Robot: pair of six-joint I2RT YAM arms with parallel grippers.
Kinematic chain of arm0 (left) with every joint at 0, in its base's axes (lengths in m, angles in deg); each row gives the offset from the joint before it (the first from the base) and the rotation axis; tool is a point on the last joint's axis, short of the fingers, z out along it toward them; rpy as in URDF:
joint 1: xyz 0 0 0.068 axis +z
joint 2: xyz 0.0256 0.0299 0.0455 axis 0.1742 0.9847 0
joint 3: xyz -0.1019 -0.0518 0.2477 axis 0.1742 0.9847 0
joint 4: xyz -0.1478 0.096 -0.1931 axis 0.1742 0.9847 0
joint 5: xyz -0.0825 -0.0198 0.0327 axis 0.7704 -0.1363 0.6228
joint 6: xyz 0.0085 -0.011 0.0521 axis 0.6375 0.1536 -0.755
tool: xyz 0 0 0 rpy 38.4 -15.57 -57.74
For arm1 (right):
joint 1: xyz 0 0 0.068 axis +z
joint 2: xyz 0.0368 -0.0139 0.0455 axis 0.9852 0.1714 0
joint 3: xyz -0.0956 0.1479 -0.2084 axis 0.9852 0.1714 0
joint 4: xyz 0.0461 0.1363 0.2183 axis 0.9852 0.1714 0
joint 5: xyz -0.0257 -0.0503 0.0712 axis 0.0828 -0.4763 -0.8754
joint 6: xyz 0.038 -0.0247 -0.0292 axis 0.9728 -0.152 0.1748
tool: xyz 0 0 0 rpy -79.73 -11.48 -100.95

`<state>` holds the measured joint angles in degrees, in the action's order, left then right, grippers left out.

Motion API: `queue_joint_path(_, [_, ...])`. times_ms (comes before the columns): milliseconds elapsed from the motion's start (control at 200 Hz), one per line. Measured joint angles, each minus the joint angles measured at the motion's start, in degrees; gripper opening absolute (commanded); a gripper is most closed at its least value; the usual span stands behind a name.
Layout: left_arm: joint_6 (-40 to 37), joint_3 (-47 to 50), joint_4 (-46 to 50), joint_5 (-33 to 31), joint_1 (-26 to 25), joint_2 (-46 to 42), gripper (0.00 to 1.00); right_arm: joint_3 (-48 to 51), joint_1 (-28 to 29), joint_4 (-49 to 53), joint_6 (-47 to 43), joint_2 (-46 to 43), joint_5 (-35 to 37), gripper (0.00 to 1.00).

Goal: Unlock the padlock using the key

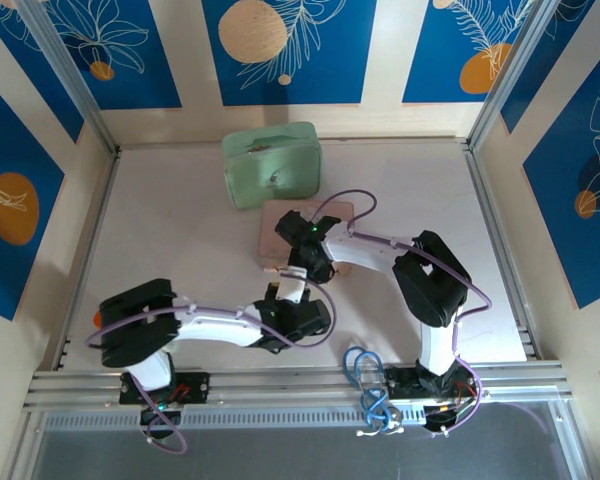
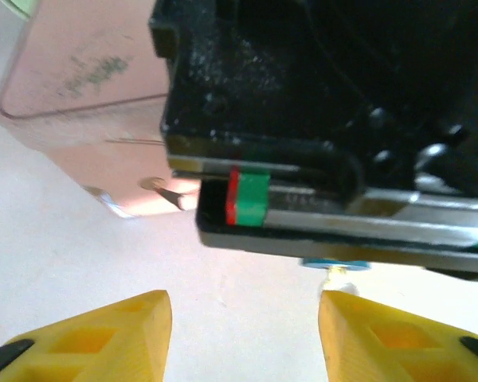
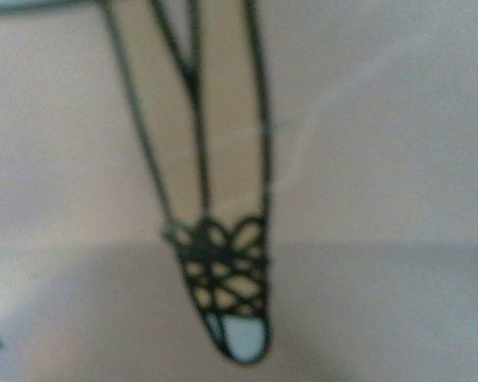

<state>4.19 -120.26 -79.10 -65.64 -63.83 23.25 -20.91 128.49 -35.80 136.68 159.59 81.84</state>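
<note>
The pink illustrated box [image 1: 280, 225] lies mid-table. My right gripper [image 1: 310, 262] hangs low over the box's near edge, and its jaws are hidden. From the left wrist its black housing [image 2: 319, 119] looms just ahead. A tiny blue piece, the padlock [image 2: 334, 263], peeks out under that housing with a pale silvery bit below it. I cannot tell whether that bit is the key or the shackle. My left gripper [image 1: 288, 290] [image 2: 243, 314] sits just in front of the box, open, with its yellow fingertips [image 2: 135, 318] apart and only bare table between them. The right wrist view is pressed close to the box's pink drawing [image 3: 223, 278].
A mint-green box [image 1: 272, 163] stands behind the pink one, near the back wall. A small metal latch [image 2: 163, 189] shows on the pink box's near corner. Blue patterned walls and metal rails [image 1: 280, 385] frame the table [image 1: 160, 240].
</note>
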Motion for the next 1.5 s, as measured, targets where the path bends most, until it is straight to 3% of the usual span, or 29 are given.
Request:
queue_joint_path(265, [8.28,10.69,-1.84,10.32,5.25,-15.5,0.53,0.22,2.08,-0.76,0.37,0.0,-0.02,0.0])
queue_joint_path(405, [12.02,16.61,-6.12,14.56,8.15,-19.02,0.45,0.26,2.34,-0.87,0.37,0.0,0.42,0.0])
queue_joint_path(605, [12.96,19.61,-11.76,18.93,8.61,-19.39,0.44,0.96,3.76,-1.99,0.31,-0.17,0.96,0.0])
queue_joint_path(785, [13.14,19.71,-14.19,19.89,8.92,-19.71,0.46,7.3,4.61,-9.84,-0.11,-3.82,1.09,0.0])
queue_joint_path(905, [14.23,20.79,-15.93,20.02,9.53,-21.14,0.41,10.08,4.46,-13.84,-0.76,-5.27,0.85,0.0])
queue_joint_path(1235, [15.87,23.54,-15.04,20.46,11.3,-24.61,0.39,10.36,4.42,-14.4,-1.4,-5.25,0.9,0.0])
queue_joint_path(1501, [15.3,19.76,-8.85,20.39,12.28,-29.62,0.41,10.36,4.57,-14.4,-1.62,-5.2,1.33,0.18])
